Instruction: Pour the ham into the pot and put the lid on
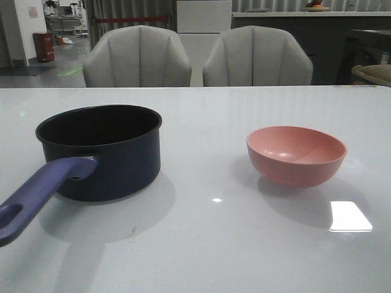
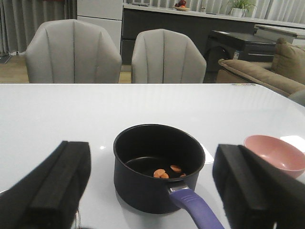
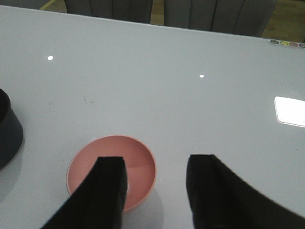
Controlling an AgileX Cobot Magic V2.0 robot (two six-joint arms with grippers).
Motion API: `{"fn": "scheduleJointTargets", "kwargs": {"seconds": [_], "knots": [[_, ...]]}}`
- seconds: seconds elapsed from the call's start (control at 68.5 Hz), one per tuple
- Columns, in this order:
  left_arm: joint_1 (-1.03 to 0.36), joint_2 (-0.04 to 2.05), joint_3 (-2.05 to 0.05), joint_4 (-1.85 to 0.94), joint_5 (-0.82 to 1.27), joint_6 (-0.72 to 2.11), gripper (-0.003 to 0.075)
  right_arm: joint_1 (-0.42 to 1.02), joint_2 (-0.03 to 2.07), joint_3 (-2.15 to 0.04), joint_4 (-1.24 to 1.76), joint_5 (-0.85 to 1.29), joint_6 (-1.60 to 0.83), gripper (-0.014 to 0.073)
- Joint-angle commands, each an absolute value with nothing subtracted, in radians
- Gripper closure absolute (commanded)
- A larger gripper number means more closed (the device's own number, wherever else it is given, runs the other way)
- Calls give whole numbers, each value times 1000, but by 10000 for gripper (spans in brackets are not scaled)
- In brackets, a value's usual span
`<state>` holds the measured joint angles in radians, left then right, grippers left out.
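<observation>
Ham (image 2: 167, 172): a few small orange-pink flat pieces lying on the black floor of the pot (image 1: 101, 149), seen only in the left wrist view, lower centre of that frame, bunched toward the handle side. Individual piece orientation too small to tell. Pot sits upright at left-centre of the front view, uncovered. Its long purple-blue handle (image 1: 38, 195) runs from the pot wall down to the lower left corner of the front frame, hole at the far end; long axis diagonal, pointing toward the camera and left. In the left wrist view the handle points to the lower right.

Pink bowl (image 1: 296, 154) upright at right-centre of the front view, well apart from the pot, looks empty inside.

Left gripper (image 2: 152, 191) spread wide, holding nothing, pot framed between its fingers (image 2: 62, 179). Right gripper (image 3: 155, 191) also parted, nothing in it, above the bowl's near edge.

White table (image 1: 208, 244), two grey chairs (image 1: 137, 58) behind.
</observation>
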<state>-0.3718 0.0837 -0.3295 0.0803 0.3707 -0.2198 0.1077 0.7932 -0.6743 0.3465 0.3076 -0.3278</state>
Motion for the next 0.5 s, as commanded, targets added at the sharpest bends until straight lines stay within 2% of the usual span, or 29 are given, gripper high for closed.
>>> {"fn": "scheduleJointTargets", "kwargs": {"seconds": [0.0,0.204,0.38,0.423,0.482], "knots": [[-379,95,-353,76,294,-221,157,108,665,-592,362,153,-341,174],[-379,95,-353,76,294,-221,157,108,382,-376,419,99,-341,174],[-379,95,-353,76,294,-221,157,108,260,-242,419,106,-341,180],[-379,95,-353,76,294,-221,157,108,255,-225,419,102,-341,200],[-379,95,-353,76,294,-221,157,108,256,-212,419,96,-341,267]]}}
